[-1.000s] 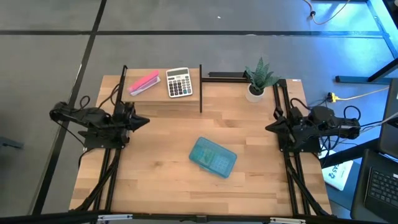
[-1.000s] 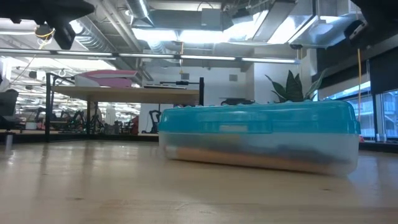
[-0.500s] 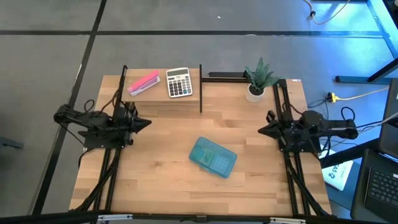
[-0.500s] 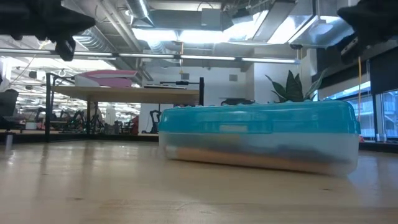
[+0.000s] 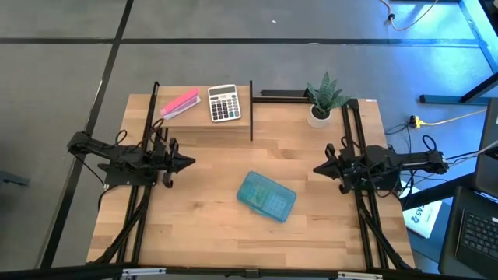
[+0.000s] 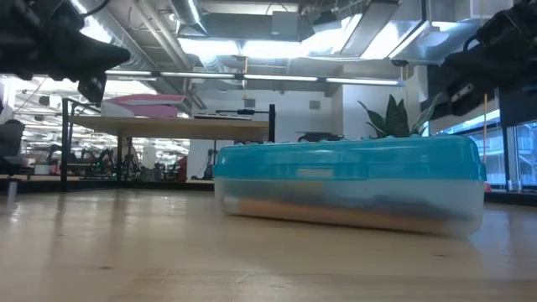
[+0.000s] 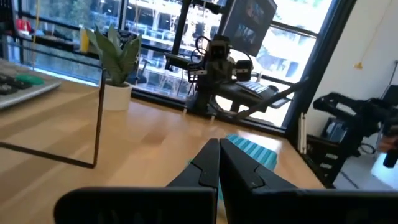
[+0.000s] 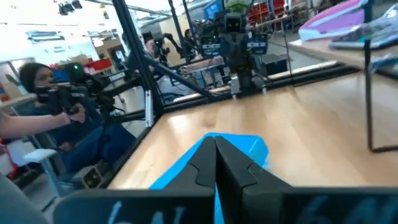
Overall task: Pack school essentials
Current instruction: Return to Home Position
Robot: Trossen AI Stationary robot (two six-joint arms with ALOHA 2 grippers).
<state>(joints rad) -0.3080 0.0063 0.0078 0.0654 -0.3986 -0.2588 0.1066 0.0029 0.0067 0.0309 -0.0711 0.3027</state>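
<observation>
A plastic box [image 5: 266,197] with a blue lid lies on the wooden worktop [image 5: 210,233], a little toward the right of centre and turned at an angle to the edges. Its lid is down on the clear base. In the low view, the contents [image 6: 336,211] show through the base only as a blurred orange-brown band along the bottom.

The left end effector [image 5: 189,162] hangs above the worktop on the left side, pointing toward the middle, well apart from the box. Its 2 fingers [image 7: 208,163] are pressed together at the tips with nothing between them. The right end effector [image 5: 317,169] hangs on the right side, pointing back at the left one, nearer the box but not touching it. Its fingers [image 8: 231,163] are likewise squeezed together and hold nothing.

On a raised shelf [image 5: 198,123] at the far edge lie a grey calculator [image 5: 224,103] and a pink block [image 5: 180,103], side by side. A small potted plant [image 5: 323,97] stands at the far right corner. In the right wrist view, a person [image 8: 37,84] sits beyond the worktop.
</observation>
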